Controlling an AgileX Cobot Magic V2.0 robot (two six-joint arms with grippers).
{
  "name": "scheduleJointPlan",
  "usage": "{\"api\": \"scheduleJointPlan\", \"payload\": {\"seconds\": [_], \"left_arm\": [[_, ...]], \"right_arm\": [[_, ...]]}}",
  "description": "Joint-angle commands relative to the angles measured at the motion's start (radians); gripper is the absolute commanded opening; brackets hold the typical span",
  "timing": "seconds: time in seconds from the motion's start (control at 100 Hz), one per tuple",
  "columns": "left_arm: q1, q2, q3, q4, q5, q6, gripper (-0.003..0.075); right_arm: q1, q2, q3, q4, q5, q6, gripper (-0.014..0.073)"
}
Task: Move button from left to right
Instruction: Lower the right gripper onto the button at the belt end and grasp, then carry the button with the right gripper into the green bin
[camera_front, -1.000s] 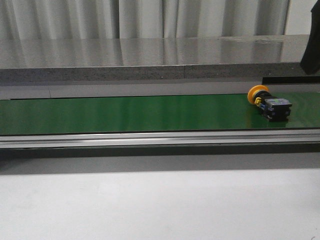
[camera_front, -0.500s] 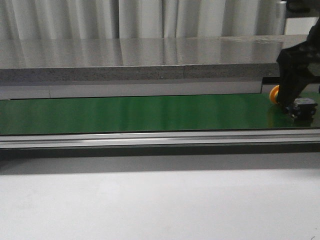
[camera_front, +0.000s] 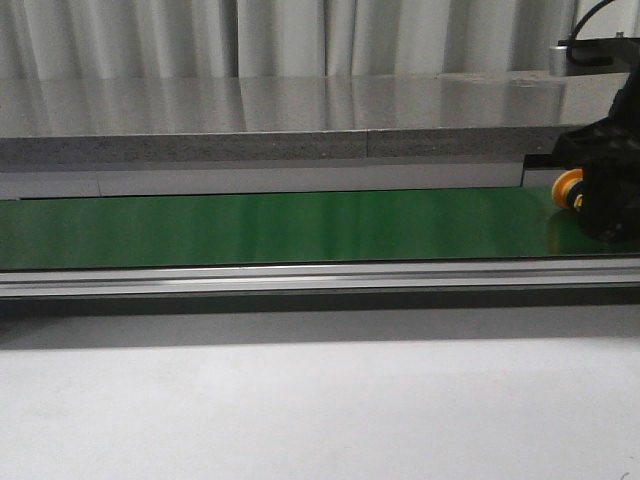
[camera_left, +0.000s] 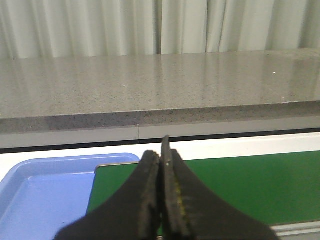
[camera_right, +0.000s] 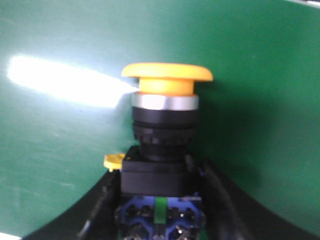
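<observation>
Yellow-capped black push-button (camera_right: 165, 150) lies on green belt (camera_front: 280, 228) w/ right claw (camera_right: 160, 210) fingers either side, grip unclear; left claw (camera_left: 161, 200) pressed together, holding nothing.

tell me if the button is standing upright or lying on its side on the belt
Lying on its side: in the front view the button's orange cap faces sideways along the green belt, the right gripper around its body.

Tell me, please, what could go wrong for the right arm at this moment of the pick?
The right gripper has its fingers flanking only the black rear body of the button, so a grasp there may let the heavier yellow-capped end tilt or twist. The button lies on its side on the green belt near the right edge of the front view, so a slip might send it rolling away.
</observation>
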Motion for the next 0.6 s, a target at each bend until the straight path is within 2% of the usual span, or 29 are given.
{"api": "scheduleJointPlan", "payload": {"seconds": [0.0,0.17,0.41,0.59], "left_arm": [[-0.007,0.007,-0.028,-0.009,-0.074,-0.005,-0.0021],[-0.007,0.007,-0.028,-0.009,-0.074,-0.005,-0.0021],[-0.007,0.007,-0.028,-0.009,-0.074,-0.005,-0.002],[-0.007,0.007,-0.028,-0.009,-0.074,-0.005,-0.0021]], "right_arm": [[-0.023,-0.051,-0.055,-0.017,-0.005,0.002,0.0178],[-0.121,-0.072,-0.115,-0.077,0.076,0.002,0.0178],[-0.328,-0.074,-0.126,-0.084,0.04,0.002,0.0178],[-0.436,-0.063,-0.126,-0.084,-0.02,0.002,0.0178]]}}
